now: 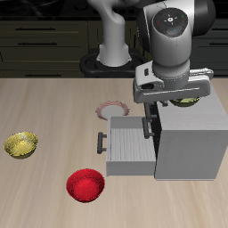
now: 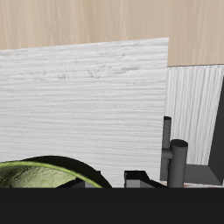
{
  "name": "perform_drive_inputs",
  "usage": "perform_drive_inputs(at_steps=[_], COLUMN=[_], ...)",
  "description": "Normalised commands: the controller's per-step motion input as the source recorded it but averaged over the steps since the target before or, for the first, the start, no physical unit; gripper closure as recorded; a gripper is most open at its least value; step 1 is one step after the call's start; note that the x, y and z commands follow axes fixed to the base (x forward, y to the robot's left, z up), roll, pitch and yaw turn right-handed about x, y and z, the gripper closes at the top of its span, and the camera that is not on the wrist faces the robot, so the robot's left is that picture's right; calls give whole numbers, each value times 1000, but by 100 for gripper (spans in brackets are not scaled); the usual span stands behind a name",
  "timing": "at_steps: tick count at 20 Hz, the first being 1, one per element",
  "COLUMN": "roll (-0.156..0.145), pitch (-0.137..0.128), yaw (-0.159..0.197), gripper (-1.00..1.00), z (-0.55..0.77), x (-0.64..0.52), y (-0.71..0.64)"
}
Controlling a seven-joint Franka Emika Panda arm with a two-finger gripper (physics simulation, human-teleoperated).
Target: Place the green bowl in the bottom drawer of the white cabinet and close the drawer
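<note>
Gripper (image 1: 175, 96): above cabinet (image 1: 189, 142), fingers at the green bowl's rim; grip cannot be told.
Bowl (image 2: 39, 175): partly cut off, under gripper, over cabinet top.
Drawer (image 1: 129, 148): pulled open.

Three bowls: one green bowl (image 1: 188, 101), mostly hidden behind the robot's hand over the far part of the cabinet top; one yellow bowl (image 1: 21, 144); one red bowl (image 1: 85, 185) near the counter's front edge. One white cabinet (image 1: 189, 141) with two dark handles visible in the wrist view, and one bottom drawer (image 1: 130, 150) pulled open. One pale ring-shaped object (image 1: 112, 109) lies farther back on the one wooden counter (image 1: 53, 102). One robot arm (image 1: 175, 40).
</note>
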Motion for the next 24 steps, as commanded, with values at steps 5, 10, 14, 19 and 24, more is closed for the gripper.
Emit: perform_drive_inputs(at_steps=[5,10,14,19,24], roll=[8,20,19,-30,-69], pitch=[-45,-71,-70,-42,-75], yaw=[-5,40,55,15,30], gripper=[100,100,100,100,100], z=[185,199,186,176,289], x=[-97,-251,-385,-226,-315], y=[-36,-23,-140,-287,-557])
